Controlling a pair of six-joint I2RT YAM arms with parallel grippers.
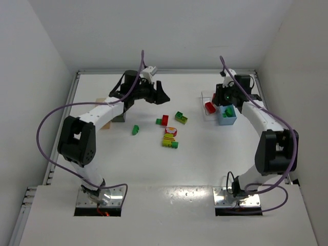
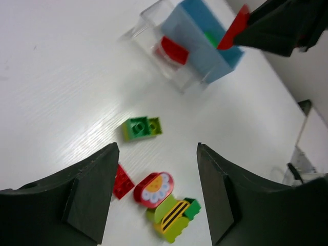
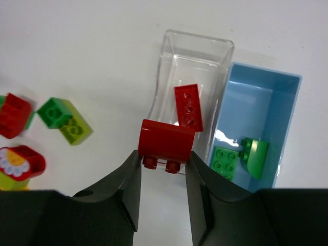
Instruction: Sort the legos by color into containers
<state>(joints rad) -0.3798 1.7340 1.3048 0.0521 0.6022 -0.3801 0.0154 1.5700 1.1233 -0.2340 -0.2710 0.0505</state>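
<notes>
We've got the right hand (image 3: 163, 160) clamped on a red brick (image 3: 166, 139) — the clear bin (image 3: 197, 43) lies just ahead, long axis pointing away. Left hand (image 2: 156, 154) is open, empty, above the loose legos (image 2: 154, 189).

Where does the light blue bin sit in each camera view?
Top external: light blue bin right of centre, upper half.
Left wrist: the bin at the top edge, right of middle.
Right wrist: the bin on the right, green bricks inside.
Shared landmark: clear bin beside it, holding a flat red brick.
</notes>
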